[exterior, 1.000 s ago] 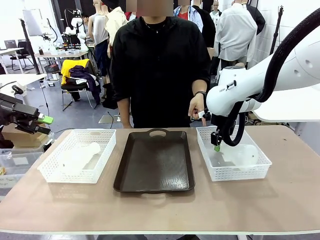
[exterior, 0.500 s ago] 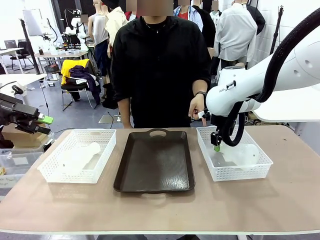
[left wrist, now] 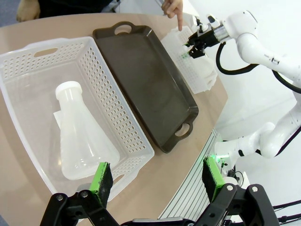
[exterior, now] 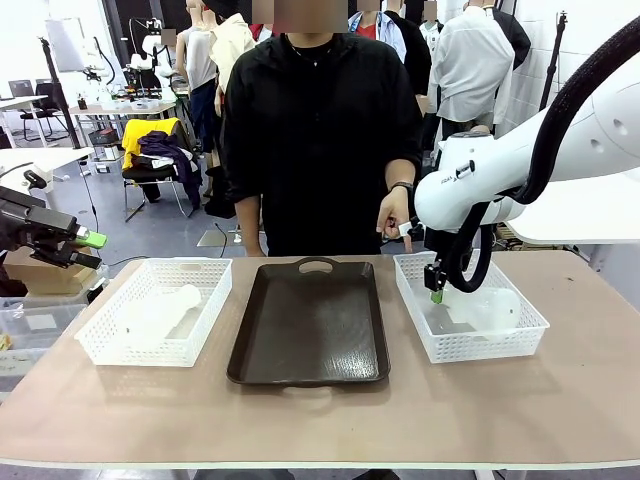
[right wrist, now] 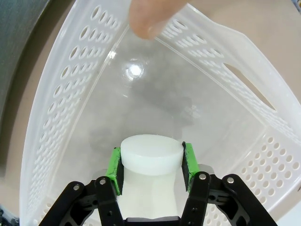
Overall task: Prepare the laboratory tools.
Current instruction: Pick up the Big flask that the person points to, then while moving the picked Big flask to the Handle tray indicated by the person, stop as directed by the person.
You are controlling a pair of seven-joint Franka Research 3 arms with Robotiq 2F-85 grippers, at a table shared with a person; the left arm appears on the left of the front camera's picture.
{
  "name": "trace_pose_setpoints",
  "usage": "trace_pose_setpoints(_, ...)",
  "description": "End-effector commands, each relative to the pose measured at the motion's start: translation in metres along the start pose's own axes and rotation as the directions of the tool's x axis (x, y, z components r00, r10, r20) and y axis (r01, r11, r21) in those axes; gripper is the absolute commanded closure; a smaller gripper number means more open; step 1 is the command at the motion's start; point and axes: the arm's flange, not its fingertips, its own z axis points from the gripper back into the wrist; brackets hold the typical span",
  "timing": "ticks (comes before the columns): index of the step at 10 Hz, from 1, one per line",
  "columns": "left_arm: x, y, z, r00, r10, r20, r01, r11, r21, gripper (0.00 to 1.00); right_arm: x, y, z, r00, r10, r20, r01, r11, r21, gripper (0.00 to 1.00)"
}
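One translucent white flask (exterior: 492, 308) lies in the right lattice basket (exterior: 470, 345). My right gripper (exterior: 434, 294) reaches down into that basket and is shut on the flask's neck. In the right wrist view the green pads (right wrist: 114, 165) clamp the capped neck (right wrist: 151, 151) on both sides. A second flask (exterior: 160, 312) lies on its side in the left basket (exterior: 100, 345). My left gripper (exterior: 85, 240) hovers open beyond the table's left edge; in its wrist view it (left wrist: 157, 174) stands above and apart from this flask (left wrist: 82, 136).
A dark rectangular tray (exterior: 310, 320) sits between the two baskets. A person stands at the far side, one hand (exterior: 393, 215) pointing down at the right basket's far rim; the fingertip (right wrist: 150, 16) shows above the basket wall (right wrist: 70, 94).
The right gripper, shut on the flask's neck, has nudged the flask and its basket slightly to the right. The left arm has not moved.
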Motion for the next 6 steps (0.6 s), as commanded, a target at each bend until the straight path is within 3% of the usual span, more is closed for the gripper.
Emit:
trace_pose_setpoints(1, -0.0001, -0.0005, 0.0017, 1.000, -0.003, -0.002, 0.003, 1.000, 0.002, 0.00, 0.0010, -0.0002, -0.0010, 1.000, 0.001, 0.003, -0.001, 1.000, -0.001, 1.00)
trace_pose_setpoints(6, -0.0001, -0.0005, 0.0017, 1.000, -0.003, -0.002, 0.003, 1.000, 0.002, 0.00, 0.0010, -0.0002, -0.0010, 1.000, 0.001, 0.003, -0.001, 1.000, -0.001, 1.00)
